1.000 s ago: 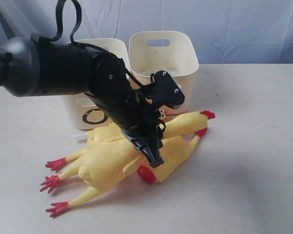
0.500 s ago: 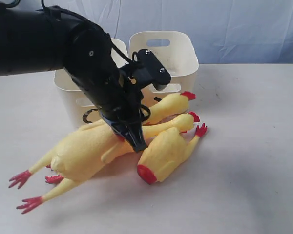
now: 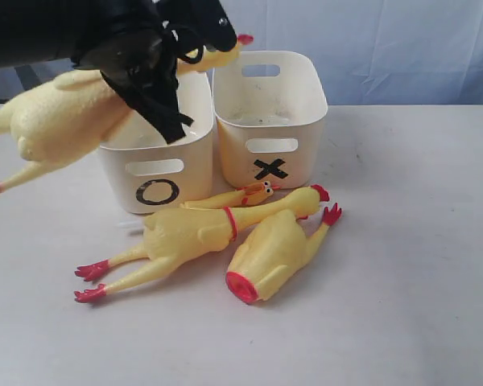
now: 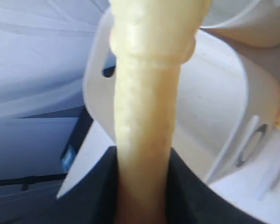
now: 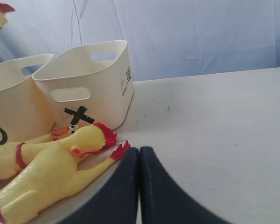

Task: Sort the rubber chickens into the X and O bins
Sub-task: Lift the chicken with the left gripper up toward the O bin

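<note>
My left gripper [image 3: 167, 95] is shut on the neck of a long rubber chicken [image 3: 58, 119] and holds it in the air over the O bin [image 3: 157, 191]. In the left wrist view the yellow neck [image 4: 144, 107] runs between the black jaws of that gripper [image 4: 143, 161]. The X bin [image 3: 270, 167] stands right of the O bin. Before the bins lie a long chicken with a red neck band [image 3: 195, 232], a headless stubby chicken [image 3: 270, 251] and a small thin chicken [image 3: 235, 197]. My right gripper [image 5: 139, 153] is shut and empty, well above the table, away from the stubby chicken's red foot [image 5: 121, 150].
The bins stand side by side at the back of the white table [image 3: 410, 265], touching each other. A blue-grey cloth backdrop [image 3: 402, 48] hangs behind them. The held chicken's red comb [image 5: 1, 6] shows in a corner of the right wrist view.
My left gripper has lifted the long chicken off the pile, up and back to the left, to above the O bin. The other three chickens now lie uncovered. The right gripper stayed shut.
</note>
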{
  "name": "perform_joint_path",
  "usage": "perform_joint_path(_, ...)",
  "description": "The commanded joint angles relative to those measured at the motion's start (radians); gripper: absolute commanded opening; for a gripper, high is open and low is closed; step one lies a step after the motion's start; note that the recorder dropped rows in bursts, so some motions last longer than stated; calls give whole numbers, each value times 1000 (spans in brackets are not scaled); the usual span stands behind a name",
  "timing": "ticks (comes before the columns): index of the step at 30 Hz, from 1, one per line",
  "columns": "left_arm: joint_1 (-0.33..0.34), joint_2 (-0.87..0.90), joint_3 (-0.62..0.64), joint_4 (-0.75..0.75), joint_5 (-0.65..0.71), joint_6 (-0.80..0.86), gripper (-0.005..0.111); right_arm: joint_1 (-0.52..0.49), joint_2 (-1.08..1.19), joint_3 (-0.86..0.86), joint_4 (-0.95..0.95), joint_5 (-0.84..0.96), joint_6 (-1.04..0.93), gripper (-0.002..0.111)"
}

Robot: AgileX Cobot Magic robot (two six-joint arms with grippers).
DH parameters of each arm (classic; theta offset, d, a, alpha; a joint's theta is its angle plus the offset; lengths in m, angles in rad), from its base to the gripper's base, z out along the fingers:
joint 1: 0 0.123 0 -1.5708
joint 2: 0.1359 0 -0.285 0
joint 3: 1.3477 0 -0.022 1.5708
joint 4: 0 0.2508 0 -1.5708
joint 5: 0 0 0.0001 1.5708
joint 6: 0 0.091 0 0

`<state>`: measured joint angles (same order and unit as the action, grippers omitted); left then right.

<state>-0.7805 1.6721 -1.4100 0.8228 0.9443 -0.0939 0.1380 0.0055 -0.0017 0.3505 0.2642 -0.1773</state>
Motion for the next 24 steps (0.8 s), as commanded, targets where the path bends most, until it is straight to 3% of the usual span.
perform_joint_path(1, 5, -34, -8, 244, -36, -195, 0, 2, -5, 2, 2, -12, -2, -1)
perform_joint_path(9, 103, -84, -8, 288, -79, -254, 0, 2, -5, 2, 2, -6, -2, -1)
perform_joint_path(14, 236, -131, -4, 291, -263, -464, 0, 2, -5, 2, 2, -6, -2, -1)
perform_joint_path(21, 407, -155, 9, 295, -491, -588, 0, 2, -5, 2, 2, -6, -2, -1)
perform_joint_path(24, 474, -160, 11, 297, -606, -716, 0, 2, -5, 2, 2, -6, -2, -1)
